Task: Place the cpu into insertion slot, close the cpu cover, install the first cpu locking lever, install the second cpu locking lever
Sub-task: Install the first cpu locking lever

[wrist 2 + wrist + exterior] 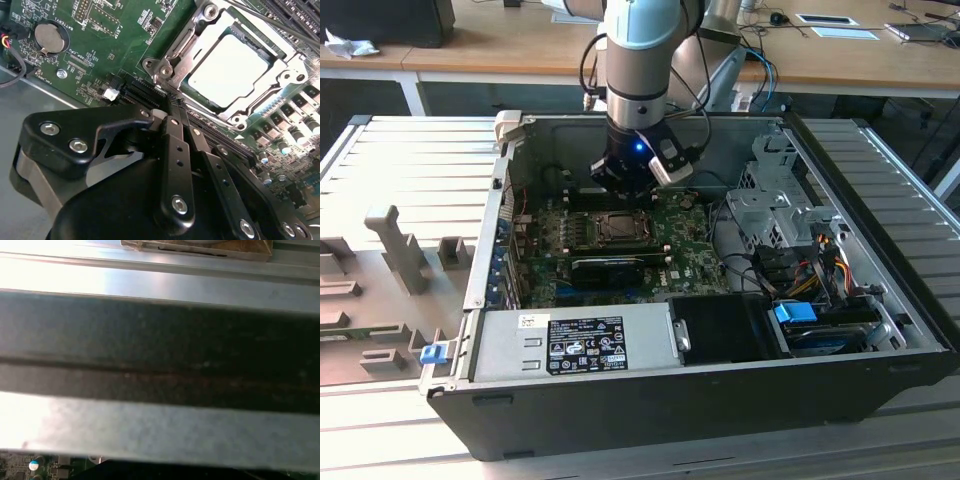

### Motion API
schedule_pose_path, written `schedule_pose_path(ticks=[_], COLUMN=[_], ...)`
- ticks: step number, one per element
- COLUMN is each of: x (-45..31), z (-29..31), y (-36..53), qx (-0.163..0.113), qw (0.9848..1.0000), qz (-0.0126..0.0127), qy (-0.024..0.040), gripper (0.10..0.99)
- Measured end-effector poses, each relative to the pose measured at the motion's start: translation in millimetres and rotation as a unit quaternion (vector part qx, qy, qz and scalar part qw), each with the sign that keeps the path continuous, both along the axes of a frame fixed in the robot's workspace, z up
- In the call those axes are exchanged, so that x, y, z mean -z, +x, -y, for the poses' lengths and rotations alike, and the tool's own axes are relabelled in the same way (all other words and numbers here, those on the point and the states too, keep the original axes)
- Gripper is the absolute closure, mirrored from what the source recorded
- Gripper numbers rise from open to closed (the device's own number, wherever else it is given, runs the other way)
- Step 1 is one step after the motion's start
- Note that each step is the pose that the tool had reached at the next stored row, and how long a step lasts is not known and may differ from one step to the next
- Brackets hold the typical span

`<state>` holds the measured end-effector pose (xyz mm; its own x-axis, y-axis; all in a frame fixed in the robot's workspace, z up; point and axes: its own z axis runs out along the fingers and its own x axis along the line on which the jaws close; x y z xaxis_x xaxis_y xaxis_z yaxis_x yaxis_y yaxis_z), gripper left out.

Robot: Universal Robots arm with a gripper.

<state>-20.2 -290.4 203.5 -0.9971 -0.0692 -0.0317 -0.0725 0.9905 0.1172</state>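
So here's where we're at: the cpu (227,70) is already sitting flat in the insertion slot (280,107) on the green board, and the cpu cover (192,40) looks folded down around it, its cut-out framing the pale chip. Our pincer (172,107) has its fingers pressed together with nothing between them, the tips hovering just off the socket's corner near a screw post. In the second wrist view the socket lies straight ahead of the fingertips and slightly to one side. In the exterior view the arm hangs right over the socket (617,228) inside the open case (720,400).
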Motion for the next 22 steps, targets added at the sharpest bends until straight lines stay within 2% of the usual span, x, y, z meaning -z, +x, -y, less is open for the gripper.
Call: schedule_pose_path(ticks=[8,11,13,16,21,22], x=[2.8,3.0,2.9,-2.9,-23.0,-23.3], z=[1.8,1.8,1.8,1.8,1.8,3.5], y=[0.4,0.4,0.5,0.5,0.6,0.5], qx=[0.0,0.0,0.0,0.0,0.0,0.0], qw=[1.0,1.0,1.0,1.0,1.0,1.0], qz=[0.0001,0.0001,0.0002,0.0002,0.0001,-0.0001], qy=[0.0008,0.009,0.0097,0.0097,0.0085,0.0085], gripper=[0.98,0.98,0.98,0.98,0.98,0.98])
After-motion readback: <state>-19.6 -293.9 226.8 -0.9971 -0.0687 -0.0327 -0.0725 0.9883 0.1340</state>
